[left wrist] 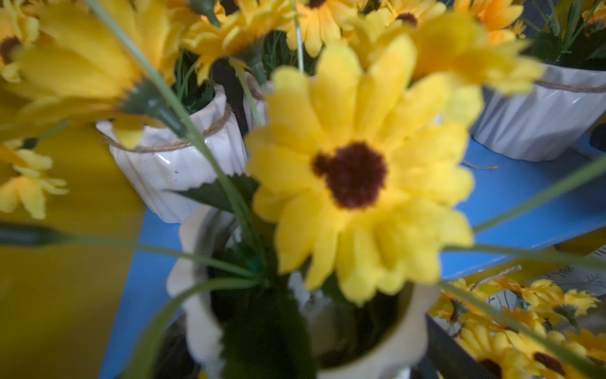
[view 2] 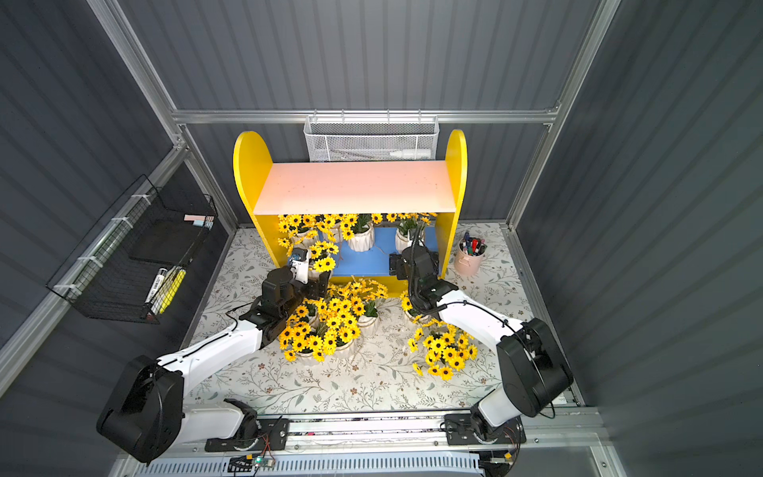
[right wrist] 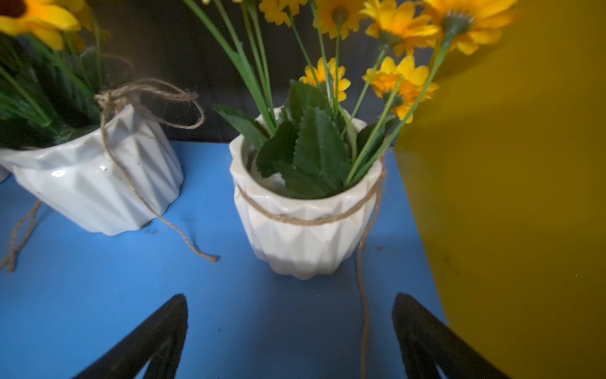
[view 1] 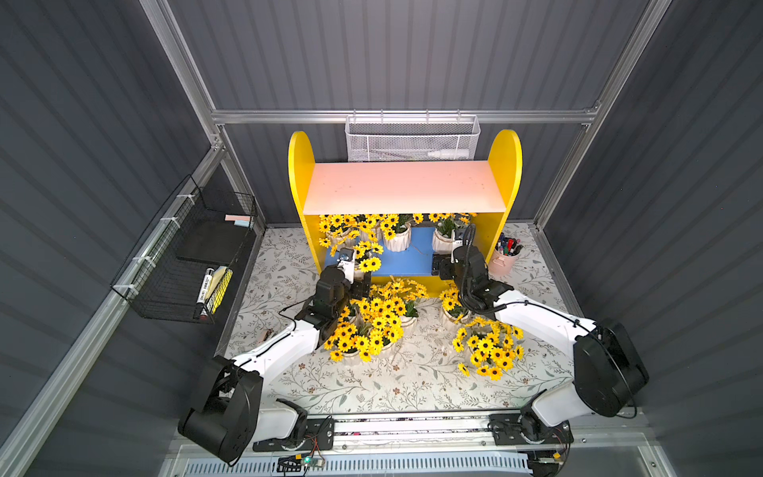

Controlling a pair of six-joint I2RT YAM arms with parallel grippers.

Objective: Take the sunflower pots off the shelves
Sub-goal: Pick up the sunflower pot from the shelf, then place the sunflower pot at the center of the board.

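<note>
- In both top views we find sunflower pots (view 1: 398, 239) on the blue lower board (view 1: 406, 258) of the shelves (view 1: 404, 186). Further pots (view 1: 373, 330) stand on the table (view 1: 413, 384). The left tool (view 1: 363, 276) and right tool (view 1: 438, 264) are at that board's front edge.
- Left wrist view: a near pot (left wrist: 403, 341), blurred, fills the frame. We cannot tell whether the left tool grips it.
- Right wrist view: the right tool stands wide, apart from an upright pot (right wrist: 305, 242) just beside the yellow side panel (right wrist: 524, 197).

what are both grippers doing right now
left gripper: sunflower pot right against it, grip cannot be told
right gripper: open, empty, facing a white pot on the blue board
</note>
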